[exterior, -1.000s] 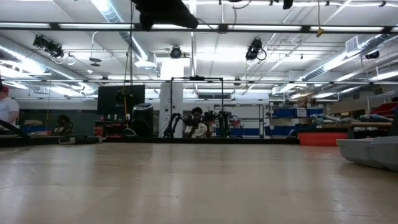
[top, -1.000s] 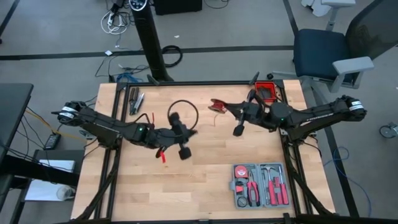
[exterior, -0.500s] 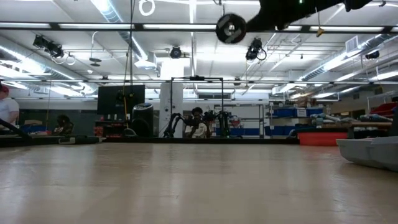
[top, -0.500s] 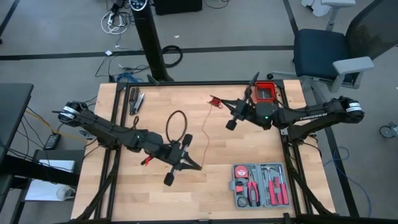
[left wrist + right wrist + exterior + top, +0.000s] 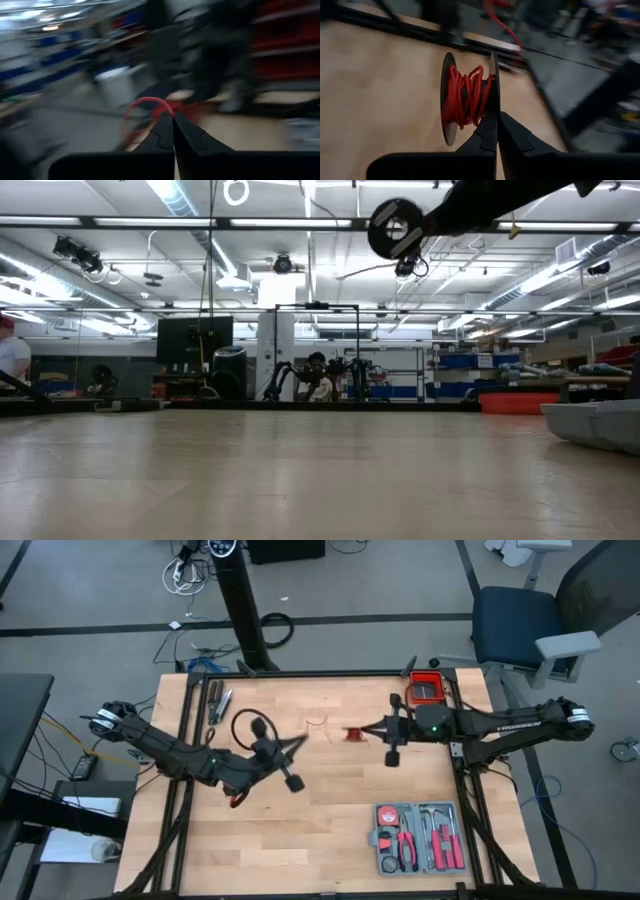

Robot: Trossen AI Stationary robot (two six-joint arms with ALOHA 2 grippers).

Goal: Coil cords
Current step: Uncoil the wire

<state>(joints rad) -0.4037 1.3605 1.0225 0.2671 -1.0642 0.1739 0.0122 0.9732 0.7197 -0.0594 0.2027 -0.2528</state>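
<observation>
Hovering above the table's [image 5: 330, 820] middle, toward its far edge, the right gripper [image 5: 366, 730] had its fingers [image 5: 492, 132] pressed together on a small spool [image 5: 451, 100] wound with red cord [image 5: 467, 95]; the left gripper [image 5: 300, 741], nearer the left edge, had its fingers [image 5: 175, 132] together on a loop of the cord; a grey tool case [image 5: 418, 837] lay at the near right corner.
</observation>
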